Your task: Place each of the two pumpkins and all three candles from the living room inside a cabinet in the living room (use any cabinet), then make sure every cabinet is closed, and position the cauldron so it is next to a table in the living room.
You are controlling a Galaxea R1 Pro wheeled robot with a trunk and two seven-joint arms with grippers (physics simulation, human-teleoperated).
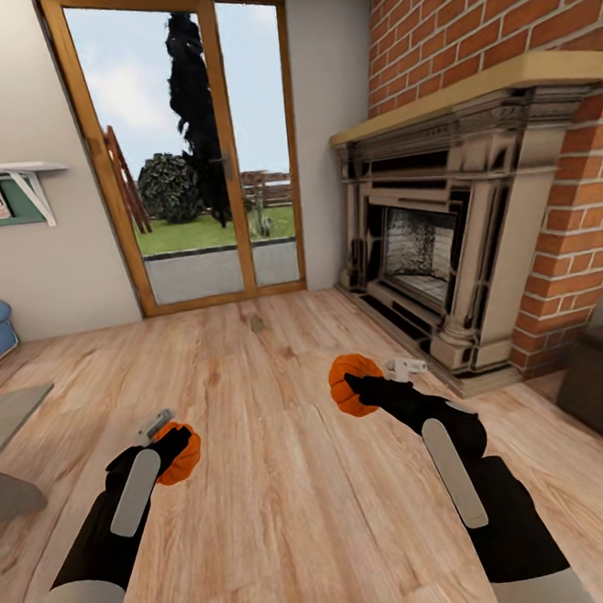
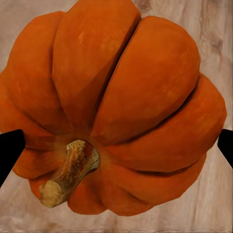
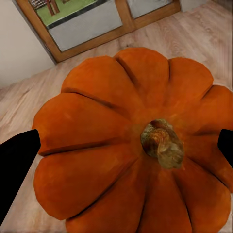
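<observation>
Above the wood floor (image 1: 290,485), each end effector (image 1: 173,452) (image 1: 353,387) clamps a pumpkin (image 1: 180,455) (image 1: 350,384).

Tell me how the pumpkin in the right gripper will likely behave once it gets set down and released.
The right gripper pinches its pumpkin on opposite sides; the rounded, ribbed shell looks stiff, so it probably won't squash. Its squat shape suggests it would settle rather than roll far. The smooth curved skin may slip under a light grip.

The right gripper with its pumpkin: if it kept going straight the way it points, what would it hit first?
Probably the wood floor. The right gripper, shut on a pumpkin, points forward and slightly left toward the glass door. The floor stretch ahead looks free; depth is unclear.
</observation>
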